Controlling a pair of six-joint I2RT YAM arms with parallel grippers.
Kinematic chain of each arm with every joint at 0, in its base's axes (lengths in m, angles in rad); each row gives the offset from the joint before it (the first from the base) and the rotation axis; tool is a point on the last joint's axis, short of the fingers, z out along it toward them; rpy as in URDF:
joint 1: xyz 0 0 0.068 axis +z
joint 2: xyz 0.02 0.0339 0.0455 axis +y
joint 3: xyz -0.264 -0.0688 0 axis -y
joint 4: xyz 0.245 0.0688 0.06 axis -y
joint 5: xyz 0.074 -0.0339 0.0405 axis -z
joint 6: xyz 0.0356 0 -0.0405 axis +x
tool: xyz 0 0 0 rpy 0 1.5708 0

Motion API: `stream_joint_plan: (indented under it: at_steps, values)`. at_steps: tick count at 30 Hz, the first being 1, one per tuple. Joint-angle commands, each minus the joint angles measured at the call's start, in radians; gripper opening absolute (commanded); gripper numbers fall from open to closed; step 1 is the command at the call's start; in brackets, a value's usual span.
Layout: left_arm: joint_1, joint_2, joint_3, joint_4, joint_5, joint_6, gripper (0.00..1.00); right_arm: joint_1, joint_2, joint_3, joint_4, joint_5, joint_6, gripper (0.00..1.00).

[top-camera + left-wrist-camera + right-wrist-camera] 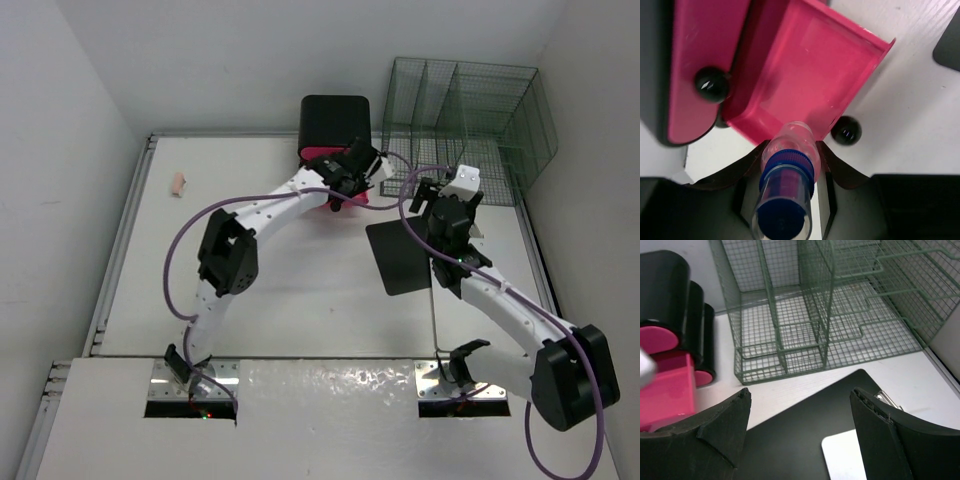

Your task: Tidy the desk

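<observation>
- The worktop is a flat, matt white rectangle filling the middle of the overhead view. Thin grey metal rails run along its edges and plain white walls stand around it.
- The left fingers are dark and closed snugly on a clear plastic tube with a ribbed blue cap. The tube is held just at the lip of a glossy pink tray.
- That tray is smooth, with low walls. It belongs to a black and pink organiser with rounded corners at the far edge.
- The right fingers are black wedge shapes spread wide apart and holding nothing. They hover over a flat black clipboard.
- A shiny metal clip sits on the clipboard, and a white rounded card lies on it.
- A green wire-mesh rack with upright dividers stands at the far right corner, near the clipboard.
- A small beige lump lies alone at the far left.
</observation>
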Motion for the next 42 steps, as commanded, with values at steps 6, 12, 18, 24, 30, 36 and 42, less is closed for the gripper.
stream_joint_plan:
  at_steps: [6,12,18,24,30,36,42]
  values:
    - [-0.035,0.1,0.134,0.043,-0.268,0.065,0.0,-0.015,-0.023,-0.023,0.01,-0.003,0.024,0.78]
    - [-0.033,0.112,0.081,0.094,-0.33,0.1,0.0,-0.014,-0.023,-0.023,0.011,-0.021,0.029,0.78]
    - [-0.015,0.131,0.057,0.091,-0.348,0.092,0.27,-0.014,-0.023,-0.022,0.01,-0.028,0.027,0.78]
    - [-0.007,0.1,0.055,0.083,-0.279,0.057,0.7,-0.015,-0.023,-0.019,0.004,-0.043,0.026,0.79]
    - [-0.006,0.071,0.055,0.079,-0.258,0.046,0.83,-0.014,-0.012,-0.01,-0.007,-0.075,0.029,0.79]
    - [-0.006,0.033,0.08,0.085,-0.238,0.022,0.83,-0.014,0.003,0.019,-0.027,-0.119,0.012,0.79]
    - [-0.004,-0.036,0.097,0.047,-0.178,-0.01,0.84,-0.017,0.139,0.153,-0.116,-0.264,-0.015,0.76]
